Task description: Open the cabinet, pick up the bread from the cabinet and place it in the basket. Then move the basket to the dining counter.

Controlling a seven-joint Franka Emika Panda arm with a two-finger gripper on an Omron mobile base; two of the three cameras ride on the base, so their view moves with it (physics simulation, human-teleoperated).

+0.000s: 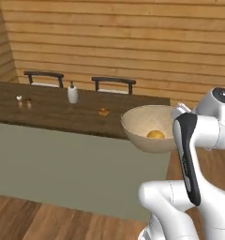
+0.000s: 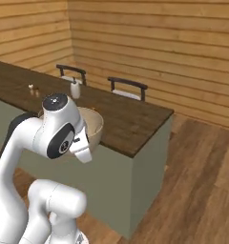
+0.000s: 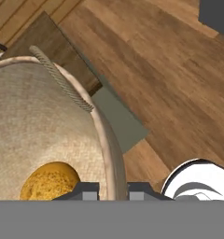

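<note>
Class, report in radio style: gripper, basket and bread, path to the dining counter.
Gripper shut on basket rim. Bread inside basket, carried above near edge of dining counter. Bottle and pastry sit on the countertop farther along.

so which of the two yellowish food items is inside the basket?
The bread, the rounded golden lump lying in the basket that the gripper grips by its rim. The smaller brownish pastry lies on the dining counter.

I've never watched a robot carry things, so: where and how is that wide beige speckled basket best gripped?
By its thin rim, from above, one finger inside the wall and one outside. The wide beige speckled basket is far too broad to span, while its rim is thin and upright. The gripper pinches it just so, beside the golden-yellow bread inside.
</note>
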